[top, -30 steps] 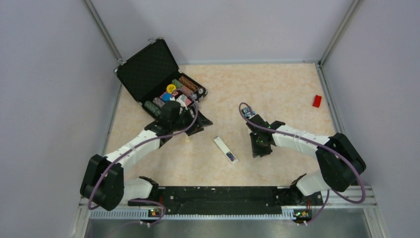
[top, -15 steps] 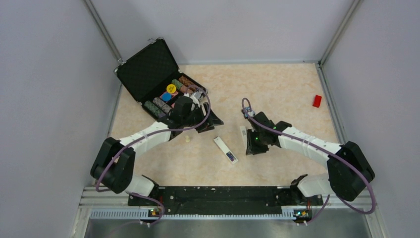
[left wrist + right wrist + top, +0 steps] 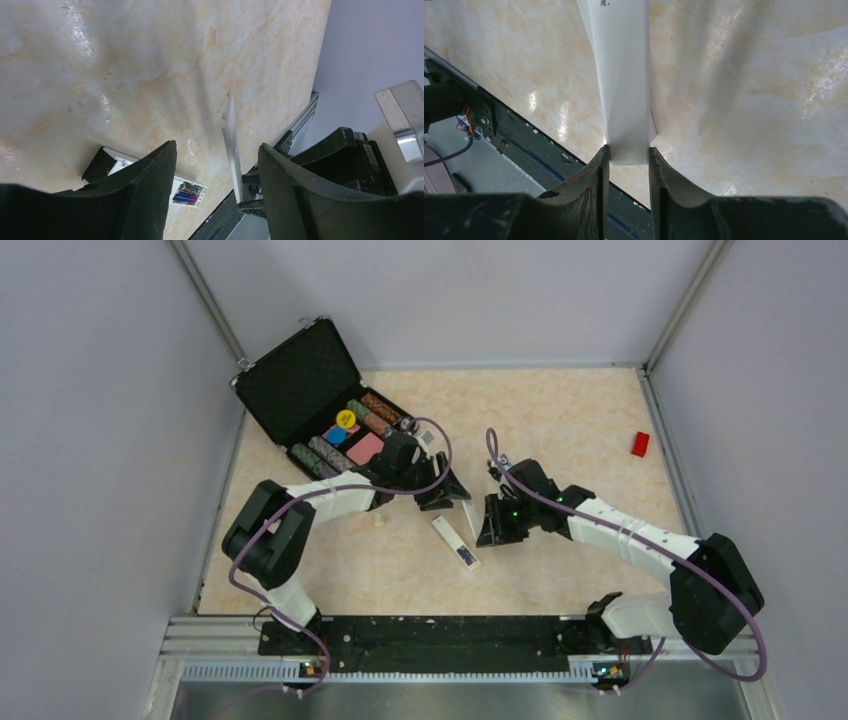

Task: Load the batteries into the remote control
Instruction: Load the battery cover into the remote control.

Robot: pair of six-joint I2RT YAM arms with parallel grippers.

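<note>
The white remote control (image 3: 453,539) lies at the table's middle, its dark open battery bay (image 3: 466,557) at the near end. In the left wrist view the remote (image 3: 122,159) shows two batteries (image 3: 186,196) sitting in the bay. My left gripper (image 3: 452,491) is open and empty just beyond the remote's far end, also seen in the left wrist view (image 3: 217,146). My right gripper (image 3: 488,528) is right of the remote, shut (image 3: 628,150) on a flat white plate (image 3: 621,75) with printed text, held on edge. That plate also shows in the left wrist view (image 3: 231,142).
An open black case (image 3: 300,390) with coloured chips stands at the back left, behind my left arm. A small red block (image 3: 640,443) lies at the far right. A tiny beige piece (image 3: 379,521) lies left of the remote. The black rail (image 3: 430,635) runs along the near edge.
My left arm has stretched right until its gripper hangs by the remote's far end. My right gripper has moved left and up with the white plate it already held.
</note>
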